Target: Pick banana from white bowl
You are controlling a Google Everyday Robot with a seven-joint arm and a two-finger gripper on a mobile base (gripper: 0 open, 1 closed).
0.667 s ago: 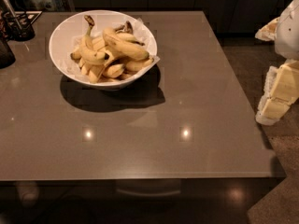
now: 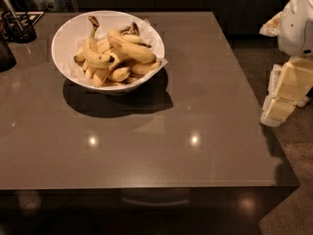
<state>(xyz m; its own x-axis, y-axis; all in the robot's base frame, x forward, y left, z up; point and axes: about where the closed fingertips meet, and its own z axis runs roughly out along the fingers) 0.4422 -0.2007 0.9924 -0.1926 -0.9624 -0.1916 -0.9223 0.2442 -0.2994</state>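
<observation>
The white bowl (image 2: 63, 35) stands on the back left part of the dark grey table (image 2: 195, 106) and holds several bananas. The banana (image 2: 133, 51), the thickest one, lies across the top of the pile, its darker tip pointing right. A slimmer banana (image 2: 93, 50) with a long upright stem lies to its left. My gripper (image 2: 285, 92), cream-coloured under a white arm, hangs beyond the table's right edge, far from the bowl and holding nothing that I can see.
A dark holder with utensils (image 2: 18, 27) stands at the back left corner, and a dark object (image 2: 5, 55) sits at the left edge. Speckled floor (image 2: 288, 146) lies to the right of the table. Dark cabinets run along the back.
My gripper has shifted slightly to the left, toward the table's right edge. The bowl and the bananas have not moved.
</observation>
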